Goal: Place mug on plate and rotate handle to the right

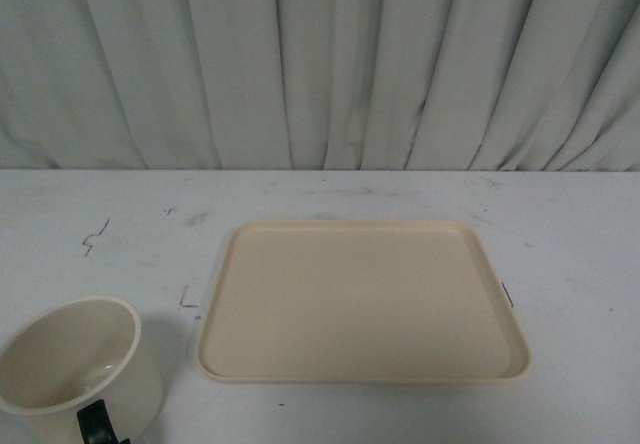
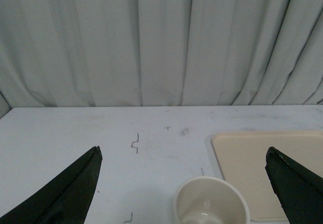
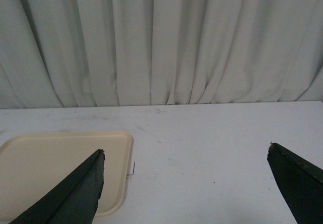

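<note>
A cream-white mug (image 1: 80,364) stands upright on the white counter (image 1: 560,234), off the left side of the beige plate (image 1: 360,304) and apart from it, at the near edge of the front view. Only this view shows the handle (image 1: 98,422), a glossy black loop on the side of the mug that faces the camera. It also takes in the whole plate: a flat, matte rectangle with rounded corners and a low raised rim, nothing on it.

The left wrist view looks down into the mug's round open mouth, where a patch of light gleams on the smooth inner base, and catches one rounded corner of the plate beside it. The left gripper (image 2: 183,150) hangs above the counter with its two dark, tapered fingers (image 2: 75,188) spread wide and nothing between them; the mug sits between and below their tips, untouched.

The right wrist view shows the plate's opposite end and a broad stretch of scuffed counter. The right gripper (image 3: 186,149) is likewise splayed apart and grips nothing.

Small dark pen marks (image 1: 93,236) dot the counter, some just beside the plate's edges. Pale pleated curtains (image 1: 320,64) close off the background in all three views.
</note>
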Available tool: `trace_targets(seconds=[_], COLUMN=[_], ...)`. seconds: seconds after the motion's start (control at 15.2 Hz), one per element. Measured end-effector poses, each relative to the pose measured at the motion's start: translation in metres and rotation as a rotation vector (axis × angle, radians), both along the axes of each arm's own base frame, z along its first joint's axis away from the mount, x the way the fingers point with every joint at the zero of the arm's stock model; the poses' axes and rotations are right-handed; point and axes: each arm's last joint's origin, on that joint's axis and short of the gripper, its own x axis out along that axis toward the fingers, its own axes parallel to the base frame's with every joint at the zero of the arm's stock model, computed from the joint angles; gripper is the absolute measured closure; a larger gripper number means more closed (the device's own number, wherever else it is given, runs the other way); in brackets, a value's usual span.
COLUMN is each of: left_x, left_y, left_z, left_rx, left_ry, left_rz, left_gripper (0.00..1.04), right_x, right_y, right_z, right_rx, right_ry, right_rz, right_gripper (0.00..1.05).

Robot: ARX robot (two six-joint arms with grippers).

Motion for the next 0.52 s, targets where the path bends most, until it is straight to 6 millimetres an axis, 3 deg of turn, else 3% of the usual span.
trace_targets(seconds=[0.52], left_x=[0.0000], left_y=[0.0000], left_z=[0.0000], left_rx=[0.000], left_ry=[0.000], left_rz=[0.000], left_gripper=[0.07], right_x=[0.0000], right_y=[0.0000], right_z=[0.0000], right_rx=[0.000], right_ry=[0.000], right_rz=[0.000], right_gripper=[0.06])
